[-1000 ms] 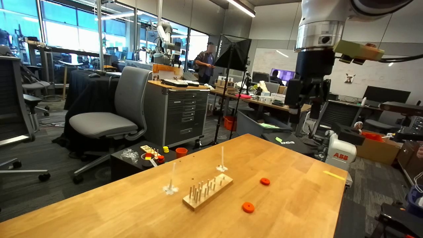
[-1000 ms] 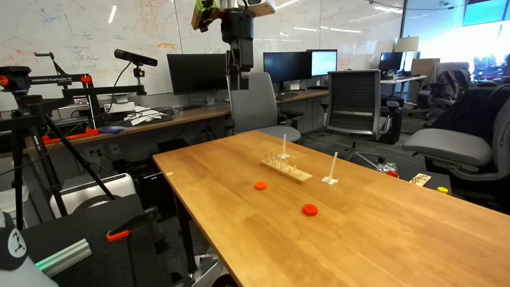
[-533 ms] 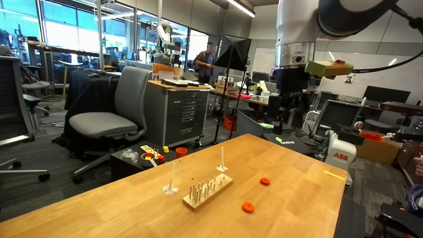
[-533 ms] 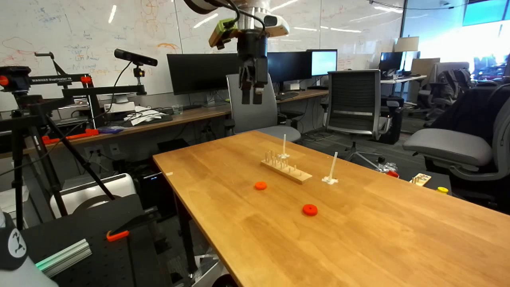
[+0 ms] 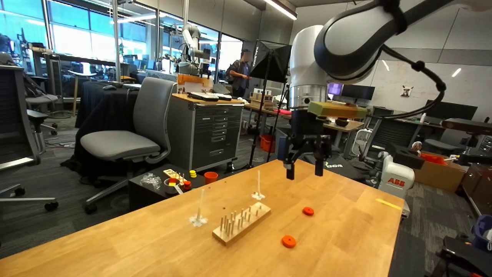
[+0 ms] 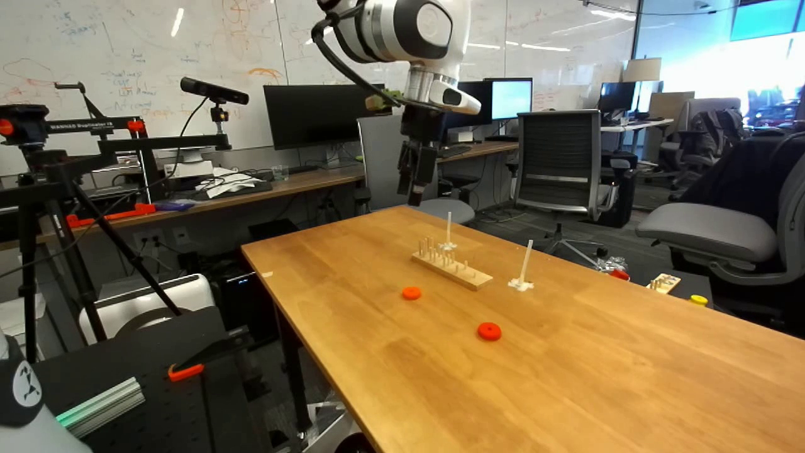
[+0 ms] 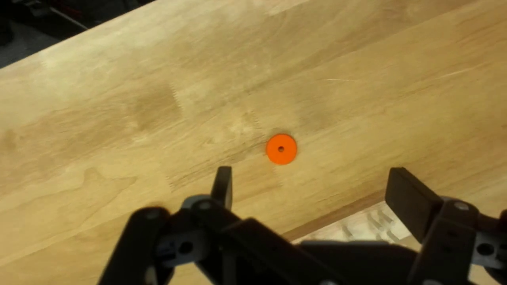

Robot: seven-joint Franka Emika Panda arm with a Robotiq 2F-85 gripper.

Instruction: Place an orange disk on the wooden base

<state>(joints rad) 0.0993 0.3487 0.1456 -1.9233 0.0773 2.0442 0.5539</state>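
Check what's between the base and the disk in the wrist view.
Only tabletop shows between the base and the orange disk in the wrist view. The open gripper hides part of the base.

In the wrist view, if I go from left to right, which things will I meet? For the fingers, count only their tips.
Dark area beyond the tabletop, tip of one of the fingers, orange disk, tip of the other finger.

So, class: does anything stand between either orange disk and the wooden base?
Nothing visible does in either exterior view: both orange disks lie on one side of the wooden base, the two pale sticks on its opposite side.
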